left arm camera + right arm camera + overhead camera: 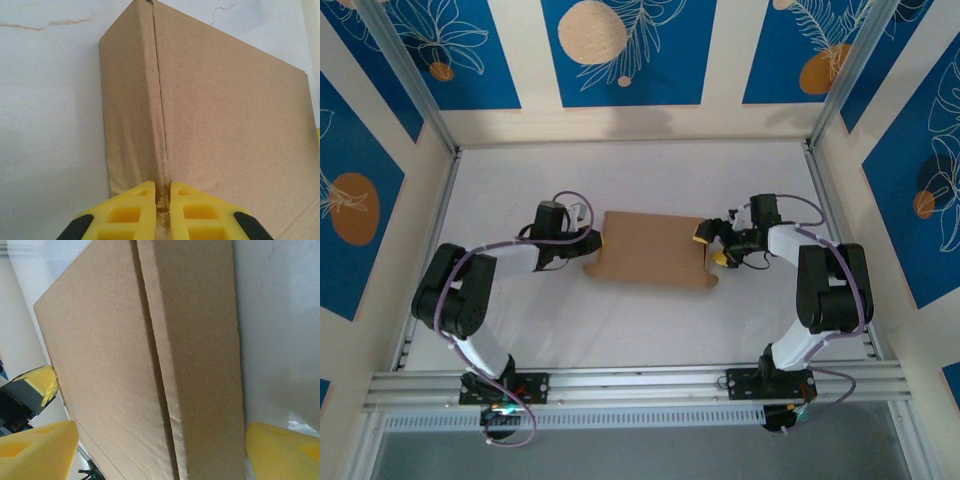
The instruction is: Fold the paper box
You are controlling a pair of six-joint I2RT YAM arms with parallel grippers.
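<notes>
The paper box is a flat brown cardboard piece lying in the middle of the white table. My left gripper is at its left end. In the left wrist view its yellow fingers are shut on a crumpled cardboard edge where two panels of the box meet at a seam. My right gripper is at the box's right end. It stands open, one yellow finger on each side of the box, which has a long slit running down it.
The white table has free room behind and in front of the box. Patterned blue and cream walls and metal frame posts close it in on three sides. A metal rail runs along the near edge by the arm bases.
</notes>
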